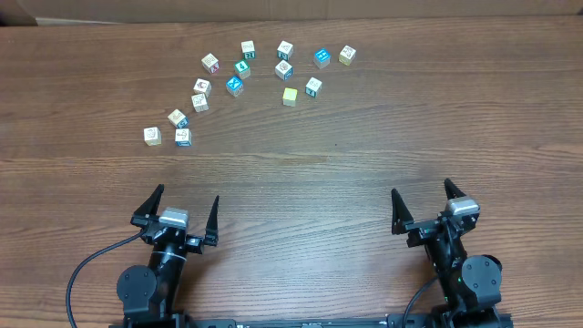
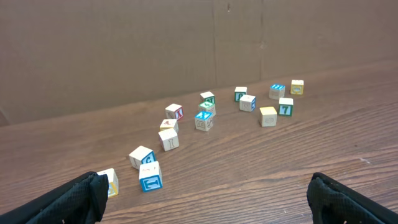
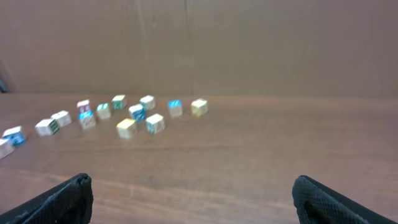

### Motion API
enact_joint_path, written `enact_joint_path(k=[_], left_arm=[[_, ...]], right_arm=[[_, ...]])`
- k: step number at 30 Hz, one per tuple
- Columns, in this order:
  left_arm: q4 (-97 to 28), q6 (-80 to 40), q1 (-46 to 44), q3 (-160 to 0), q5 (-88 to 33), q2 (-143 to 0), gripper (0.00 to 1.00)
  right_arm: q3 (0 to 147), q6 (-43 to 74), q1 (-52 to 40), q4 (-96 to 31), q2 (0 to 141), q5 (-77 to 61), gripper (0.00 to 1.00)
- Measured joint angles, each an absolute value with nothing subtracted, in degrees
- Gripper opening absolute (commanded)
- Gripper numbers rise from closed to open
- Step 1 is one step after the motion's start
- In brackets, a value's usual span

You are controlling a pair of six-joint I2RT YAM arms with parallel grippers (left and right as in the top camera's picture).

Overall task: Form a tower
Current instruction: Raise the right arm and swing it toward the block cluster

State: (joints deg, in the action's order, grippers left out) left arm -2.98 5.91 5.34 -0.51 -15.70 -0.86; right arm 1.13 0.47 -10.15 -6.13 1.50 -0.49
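Overhead: picture cubes [image 1: 235,86] are lying singly on the table [image 1: 301,182] in a loose arc around a yellow cube [image 1: 290,96], each sitting directly on the wood. Left gripper [image 1: 188,196] is standing well apart from the yellow cube, back toward the robot and to its left, jaws spread wide and holding nothing. Right gripper [image 1: 421,189] is standing likewise well back and to its right, wide and empty. Left wrist: left gripper [image 2: 207,186] is framing the view with fingers far apart, and the yellow cube [image 2: 268,116] is sitting ahead, toward the right. Right wrist: right gripper [image 3: 191,186] is gaping, empty, and the yellow cube [image 3: 126,127] is sitting ahead, toward the left, slightly blurred.
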Motion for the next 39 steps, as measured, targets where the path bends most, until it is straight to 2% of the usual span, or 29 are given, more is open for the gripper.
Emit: enact_joint_path(k=[5, 10, 17, 30, 35, 39], left_arm=[[-3.01, 5.91, 5.34, -0.51, -15.7, -0.86, 1.0], [-3.01, 5.91, 5.34, -0.51, -15.7, -0.86, 1.0], [-3.03, 5.91, 5.34, -0.51, -15.7, -0.84, 1.0], [-3.01, 5.91, 5.34, -0.51, -15.7, -0.86, 1.0], [-3.01, 5.91, 5.34, -0.51, -15.7, -0.86, 0.99], [-3.03, 5.91, 5.34, -0.51, -15.7, -0.86, 1.0]], right_arm=[[6.55, 2.33, -10.15, -14.33, 1.8, -1.72, 1.0], [18.41, 2.87, -10.15, -19.18, 4.38, -2.15, 1.0], [37.89, 3.68, -10.15, -26.0, 16.14, -2.74, 1.0], [95.07, 3.62, -10.15, -61.32, 54.37, -3.97, 1.0], [117.34, 3.29, -10.15, -70.63, 73.06, -5.17, 1.0], [130.74, 3.16, -10.15, -73.1, 84.97, -6.17, 1.0]])
